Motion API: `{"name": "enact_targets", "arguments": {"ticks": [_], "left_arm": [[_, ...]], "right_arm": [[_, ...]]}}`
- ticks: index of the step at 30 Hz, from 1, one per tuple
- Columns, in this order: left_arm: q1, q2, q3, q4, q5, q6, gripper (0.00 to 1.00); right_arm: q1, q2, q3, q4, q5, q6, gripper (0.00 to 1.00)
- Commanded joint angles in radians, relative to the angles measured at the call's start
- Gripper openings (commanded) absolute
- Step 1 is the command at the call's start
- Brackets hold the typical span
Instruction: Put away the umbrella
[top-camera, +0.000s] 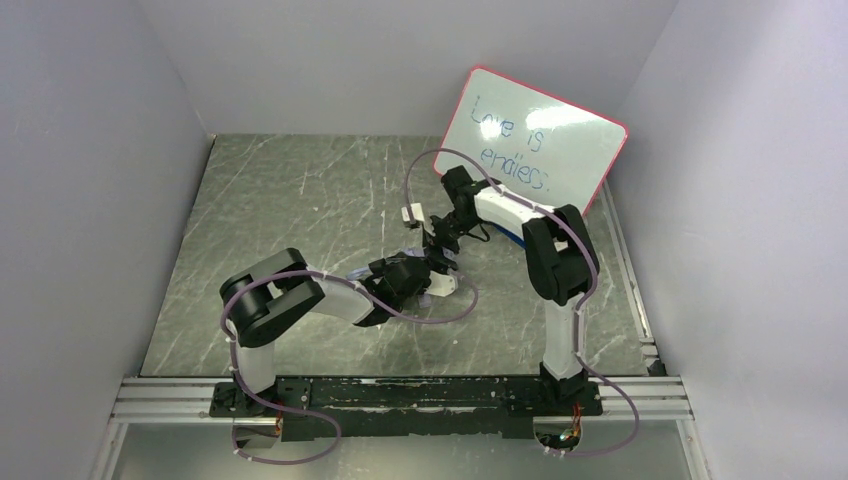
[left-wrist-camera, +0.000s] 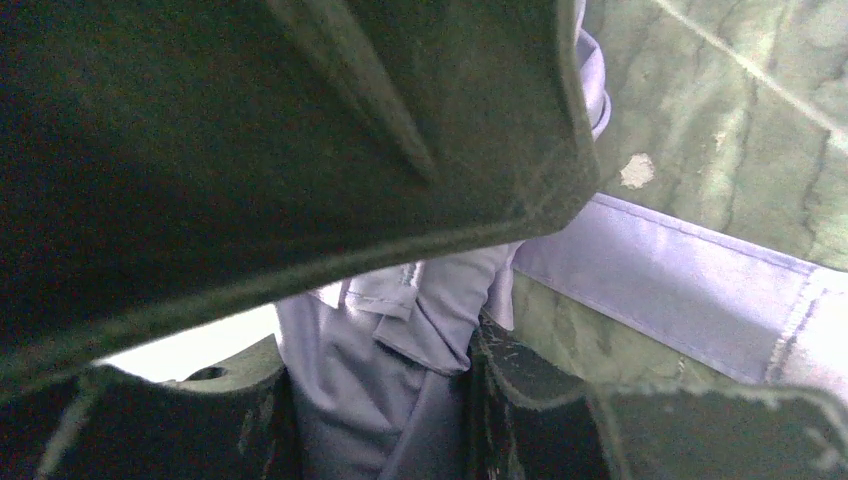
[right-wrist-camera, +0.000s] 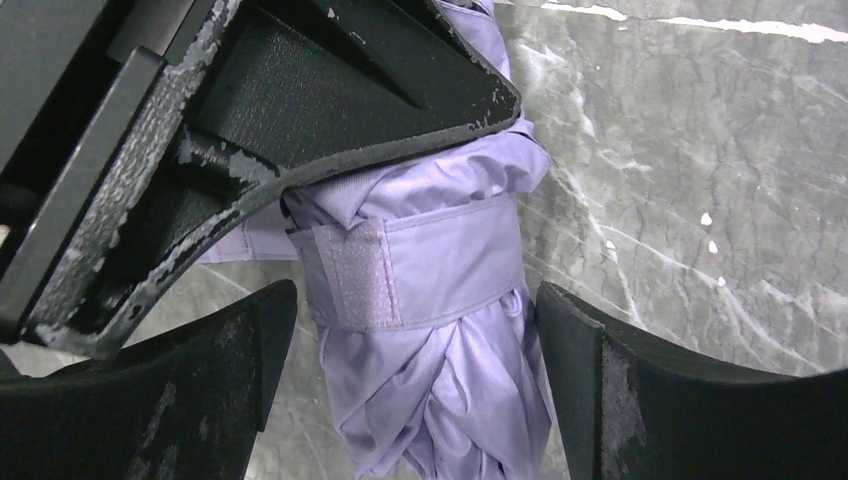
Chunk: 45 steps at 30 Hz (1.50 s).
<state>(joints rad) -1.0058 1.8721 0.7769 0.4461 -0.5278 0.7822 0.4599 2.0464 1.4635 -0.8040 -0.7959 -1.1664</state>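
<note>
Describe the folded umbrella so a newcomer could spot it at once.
On the grey marbled tabletop, in front of the pink-framed whiteboard, look between the open black fingers of the right gripper. The folded lavender fabric umbrella lies there, cinched by a matching band with a velcro patch: the only cloth thing there.

Lavender folds of the umbrella fill the gap between the left gripper's jaws, touching both; its strap trails beyond the right-hand jaw.

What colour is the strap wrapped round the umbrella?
Lavender, same as the umbrella fabric. The strap shows best in the right wrist view.
</note>
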Motion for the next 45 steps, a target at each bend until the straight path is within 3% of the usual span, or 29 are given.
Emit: {"name": "enact_targets", "arguments": {"ticks": [1, 8, 18, 19, 23, 25, 31, 33, 40, 45], "left_arm": [[-0.004, 0.052, -0.051, -0.155, -0.005, 0.005, 0.05], [-0.011, 0.044, -0.051, -0.159, 0.0, -0.001, 0.05], [-0.013, 0.016, -0.048, -0.178, 0.03, -0.024, 0.05], [-0.013, 0.01, -0.047, -0.181, 0.032, -0.026, 0.07], [-0.013, -0.028, -0.045, -0.187, 0.042, -0.031, 0.33], [-0.014, -0.055, -0.037, -0.206, 0.052, -0.038, 0.41], [-0.012, -0.17, 0.003, -0.295, 0.085, -0.071, 0.6], [-0.011, -0.221, 0.008, -0.326, 0.099, -0.089, 0.74], [0.017, -0.468, -0.118, -0.359, 0.093, -0.131, 0.75], [0.218, -0.652, -0.182, -0.478, 0.22, -0.221, 0.73]], "right_arm": [[0.021, 0.031, -0.016, 0.042, 0.034, 0.004, 0.9], [0.036, 0.053, -0.051, 0.108, 0.106, 0.04, 0.78], [0.039, 0.041, -0.11, 0.219, 0.214, 0.117, 0.41], [0.039, 0.041, -0.113, 0.227, 0.22, 0.126, 0.36], [0.039, 0.064, -0.088, 0.212, 0.239, 0.156, 0.22], [0.04, 0.066, -0.083, 0.215, 0.248, 0.167, 0.17], [0.04, 0.051, -0.1, 0.246, 0.288, 0.176, 0.12], [0.039, 0.049, -0.103, 0.249, 0.304, 0.177, 0.11], [0.038, 0.033, -0.144, 0.286, 0.343, 0.186, 0.09], [0.044, 0.0, -0.19, 0.33, 0.385, 0.186, 0.08]]}}
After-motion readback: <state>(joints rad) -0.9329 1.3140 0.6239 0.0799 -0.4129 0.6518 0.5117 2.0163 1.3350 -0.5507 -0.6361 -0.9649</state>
